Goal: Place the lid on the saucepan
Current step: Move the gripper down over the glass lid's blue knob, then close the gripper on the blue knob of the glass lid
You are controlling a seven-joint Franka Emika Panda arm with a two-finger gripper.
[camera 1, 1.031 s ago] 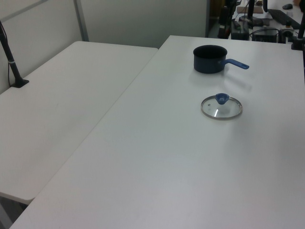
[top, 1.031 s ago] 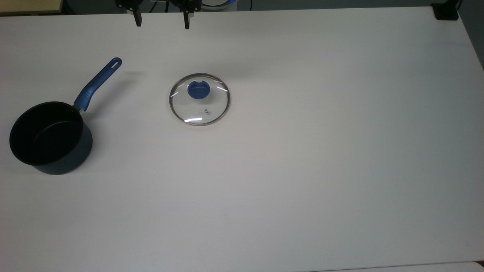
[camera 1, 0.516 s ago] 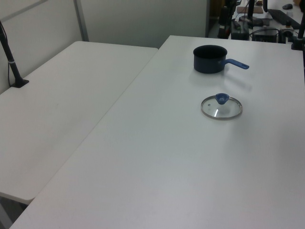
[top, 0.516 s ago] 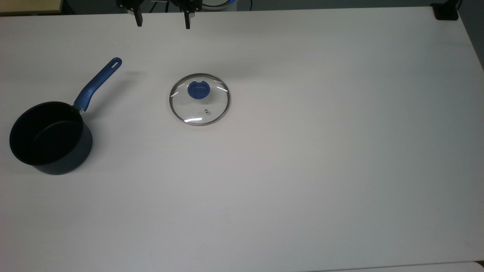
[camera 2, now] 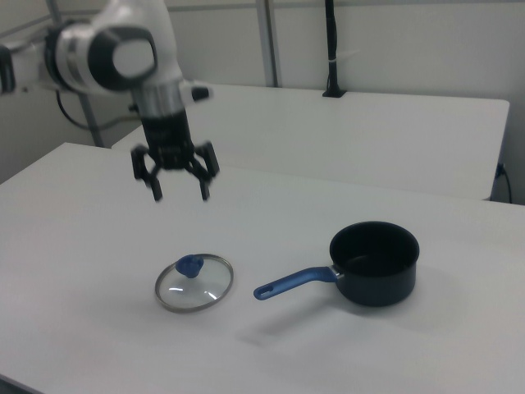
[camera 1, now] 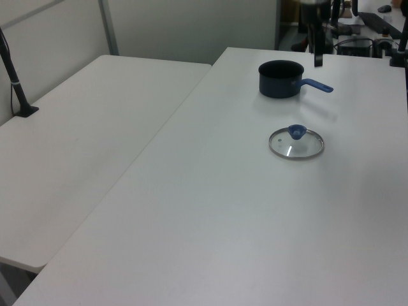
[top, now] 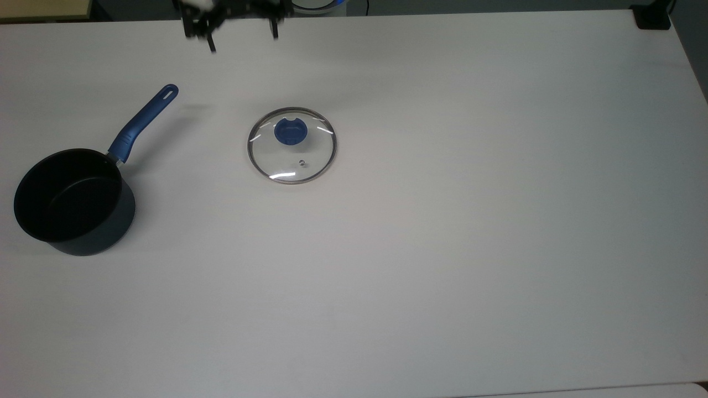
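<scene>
Lid (top: 291, 145) lies flat on worktop (top: 442, 221), well apart from saucepan (top: 72, 202). Jaws spread, empty, held above. Glass judged rigid, slippery, breakable; blue knob (top: 291, 132) judged best grasp point.

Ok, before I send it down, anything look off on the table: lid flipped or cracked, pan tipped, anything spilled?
Nothing stands out. The lid lies flat on the table, knob up, glass looking intact. The saucepan stands upright and empty, apart from the lid, its handle lying clear of the lid. The gripper hangs open above the table, holding nothing. No spill visible.
</scene>
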